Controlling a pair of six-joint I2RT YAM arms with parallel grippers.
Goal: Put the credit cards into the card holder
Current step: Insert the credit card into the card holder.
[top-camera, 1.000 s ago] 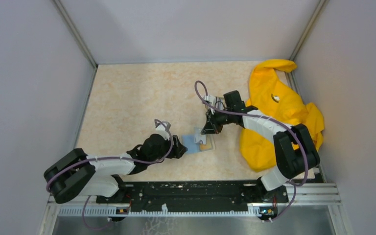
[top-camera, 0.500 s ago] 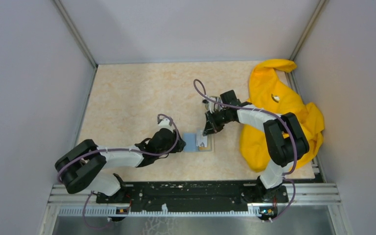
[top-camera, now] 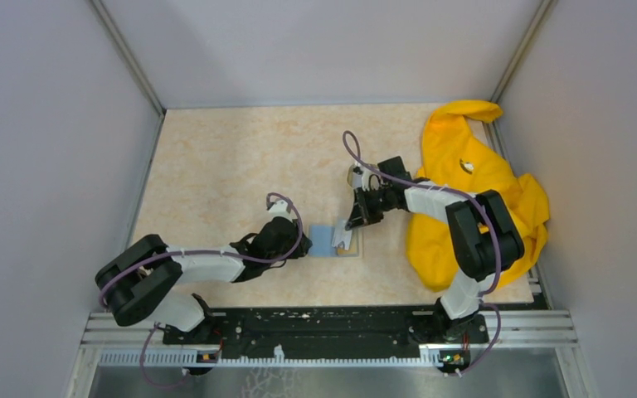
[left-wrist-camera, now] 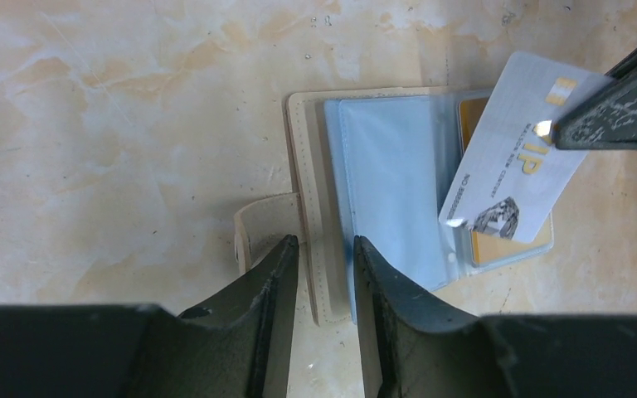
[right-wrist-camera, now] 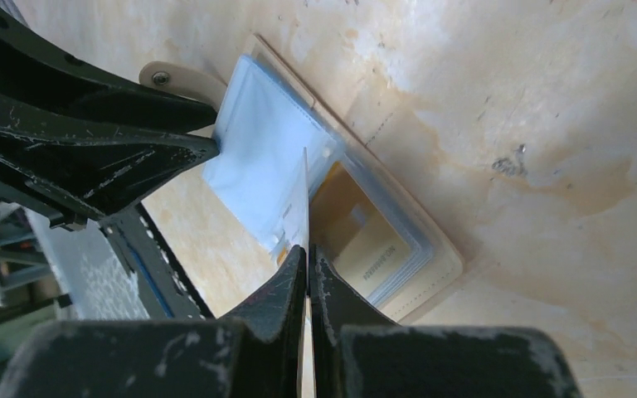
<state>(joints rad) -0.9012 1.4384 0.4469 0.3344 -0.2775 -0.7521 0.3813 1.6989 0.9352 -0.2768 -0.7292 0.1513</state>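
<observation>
- A white credit card hangs tilted over the right half of the open card holder.
- The right gripper is clamped tight on that card's edge.
- The left gripper, jaws narrowly apart, straddles the holder's beige left edge and grips nothing that shows.
- The holder lies flat on the table, near a yellow cloth.

The table is cream marbled with pale orange veins; the cloth on the right is bright yellow; the card holder is tan with light blue sleeves; the card above it is pale grey with dark lettering and a gold chip; a second card in a sleeve is orange; the left arm and right arm are white and black, their cables purple.
</observation>
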